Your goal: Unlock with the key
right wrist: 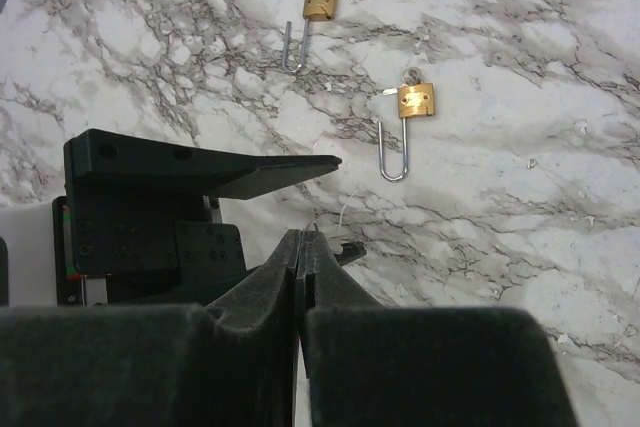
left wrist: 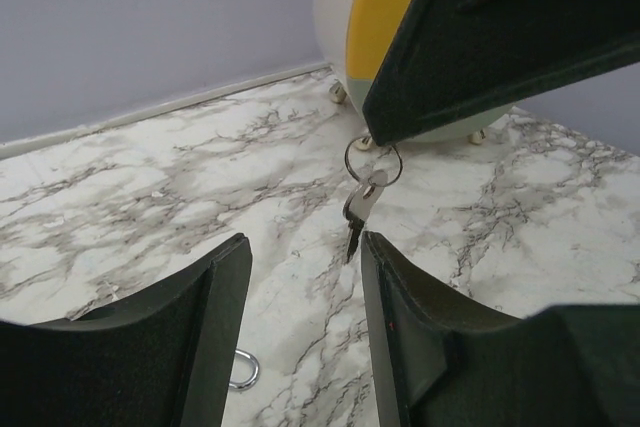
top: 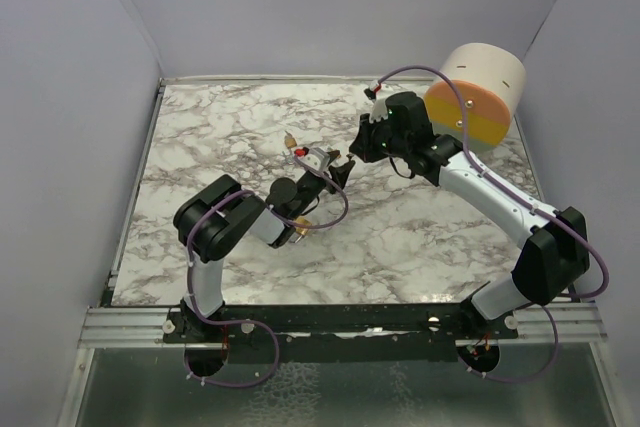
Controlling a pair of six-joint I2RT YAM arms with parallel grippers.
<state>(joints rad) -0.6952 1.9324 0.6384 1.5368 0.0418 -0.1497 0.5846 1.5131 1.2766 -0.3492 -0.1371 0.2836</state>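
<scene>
My right gripper (right wrist: pixel 303 237) is shut on a key ring (left wrist: pixel 373 160). A small silver key (left wrist: pixel 357 212) hangs from the ring above the marble table. In the top view the right gripper (top: pixel 360 143) is at table centre, tip to tip with my left gripper (top: pixel 338 165). My left gripper (left wrist: pixel 300 247) is open and empty, and the key hangs just beyond its right fingertip. Three brass padlocks lie on the table: one (right wrist: pixel 320 3) with a key in it, and two others nearer. A shackle (left wrist: pixel 243 369) shows between the left fingers.
A large cream cylinder with an orange and yellow face (top: pixel 478 95) stands at the back right, and it shows behind the key in the left wrist view (left wrist: pixel 385 17). Grey walls enclose the marble table (top: pixel 420 247) on three sides.
</scene>
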